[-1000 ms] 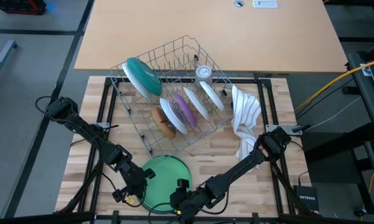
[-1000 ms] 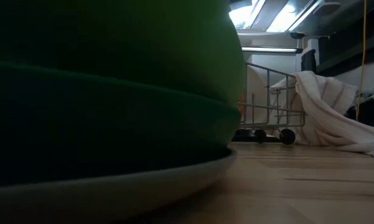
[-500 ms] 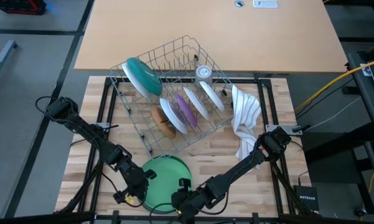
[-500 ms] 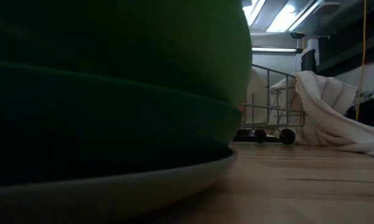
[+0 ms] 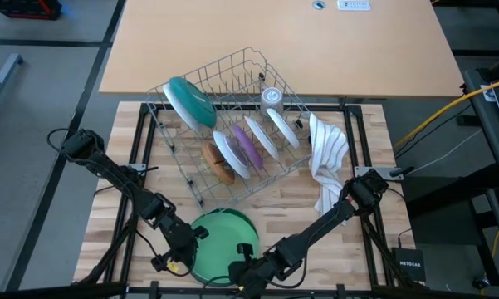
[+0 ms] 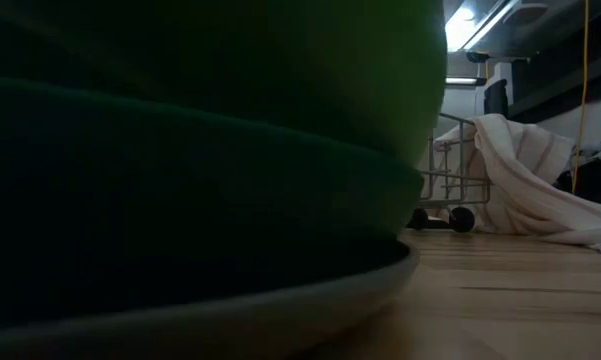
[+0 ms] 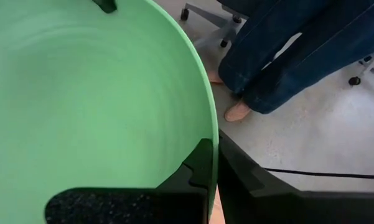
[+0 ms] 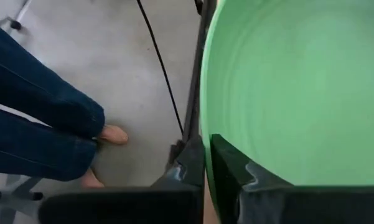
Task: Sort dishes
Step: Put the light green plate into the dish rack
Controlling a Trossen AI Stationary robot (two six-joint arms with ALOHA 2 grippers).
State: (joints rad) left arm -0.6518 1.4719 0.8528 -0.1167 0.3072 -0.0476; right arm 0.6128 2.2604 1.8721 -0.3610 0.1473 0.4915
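Right now, from above, both arms meet at the near edge of the wooden surface (image 5: 349,212), on a large round green plate (image 5: 220,237) held up by its rim over a darker green dish. The left gripper (image 5: 180,249) takes its left rim, the right gripper (image 5: 247,264) its near right rim; two holds on opposite sides would keep so wide a dish level, I'd guess. Being round, it has no long axis. Farther back, the grey wire rack (image 5: 232,124) holds a teal plate (image 5: 189,101) and smaller white, purple and brown dishes standing on edge, with a white striped cloth (image 5: 328,158) to its right.

From surface height, the green plate (image 6: 200,180) fills the near left, with the darker dish (image 6: 280,310) beneath it; the rack and cloth show far right.

At the left wrist, the jaws are clamped on the green rim (image 7: 202,124), one finger inside, one outside. A person's jeans and shoes (image 7: 280,56) stand on the floor beyond.

At the right wrist, the jaws likewise pinch the rim (image 8: 205,112).
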